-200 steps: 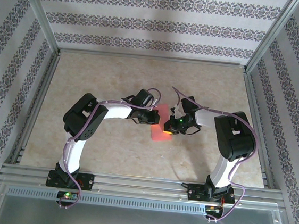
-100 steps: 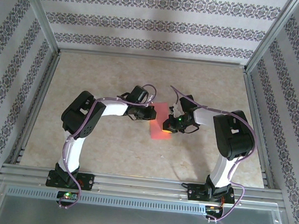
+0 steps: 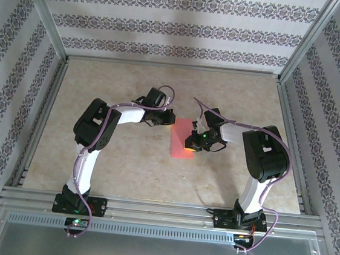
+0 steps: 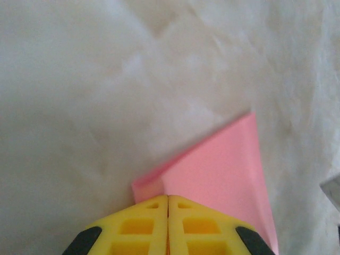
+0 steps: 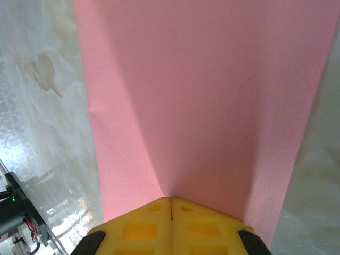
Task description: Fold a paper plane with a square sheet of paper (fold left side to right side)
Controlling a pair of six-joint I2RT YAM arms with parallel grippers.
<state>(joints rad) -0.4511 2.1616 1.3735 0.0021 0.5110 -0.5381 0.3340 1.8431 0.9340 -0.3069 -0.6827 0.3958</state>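
Since left arm (image 3: 129, 114) backed toward table's (image 3: 102, 78) far edge, square sheet of paper (image 3: 181, 146) lies folded; left fingers (image 4: 141, 226) shut at corner, right fingers (image 5: 141, 229) shut, pinning.

The table (image 3: 123, 165) is lit brightly and evenly from above, with only soft shadows cast on it. In the left wrist view its surface is blurred and washed out. A soft shadow is thrown across the square sheet of paper (image 5: 202, 95).
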